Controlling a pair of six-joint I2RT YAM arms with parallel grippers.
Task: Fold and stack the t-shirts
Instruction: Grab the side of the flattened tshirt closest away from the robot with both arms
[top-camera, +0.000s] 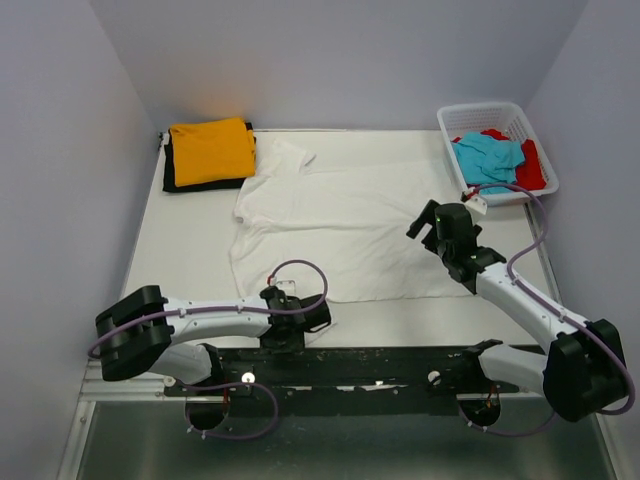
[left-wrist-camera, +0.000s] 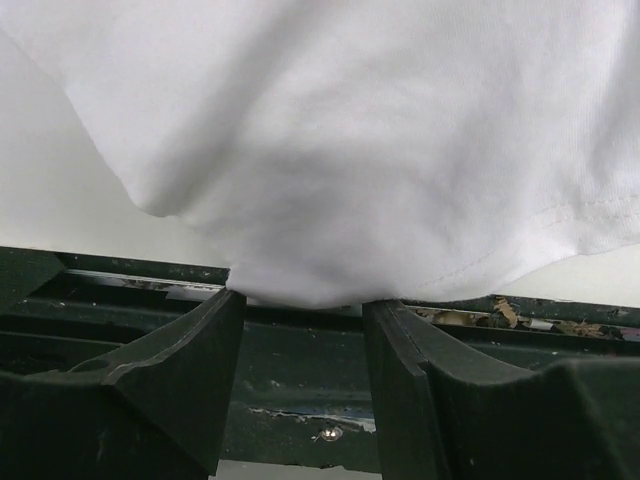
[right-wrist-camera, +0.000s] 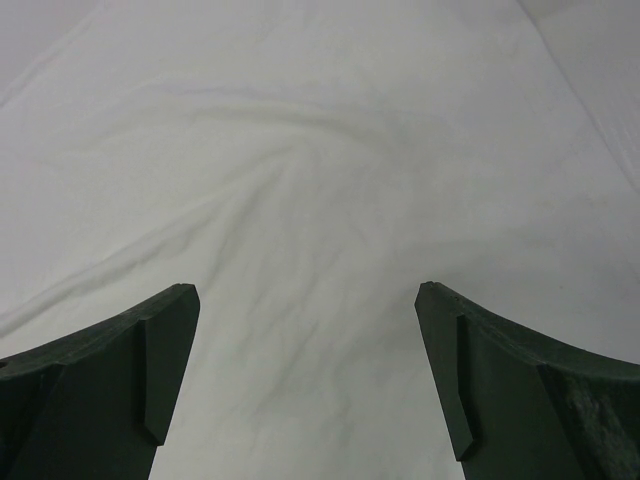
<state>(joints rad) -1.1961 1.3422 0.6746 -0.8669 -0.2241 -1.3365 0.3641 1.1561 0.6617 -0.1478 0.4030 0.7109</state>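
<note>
The large white t-shirt lies spread on the table, one sleeve toward the back left. My left gripper is at its near hem. In the left wrist view the jaws stand apart with a bulge of the white hem resting at their tips. My right gripper is open and empty over the shirt's right side, and wrinkled white cloth shows between its fingers. An orange t-shirt lies folded on a black one at the back left. Turquoise and red t-shirts sit in the basket.
The white lattice basket stands at the back right corner. The black mounting rail runs along the near table edge and shows behind the left fingers. Purple cables loop off both arms. Grey walls close in on three sides.
</note>
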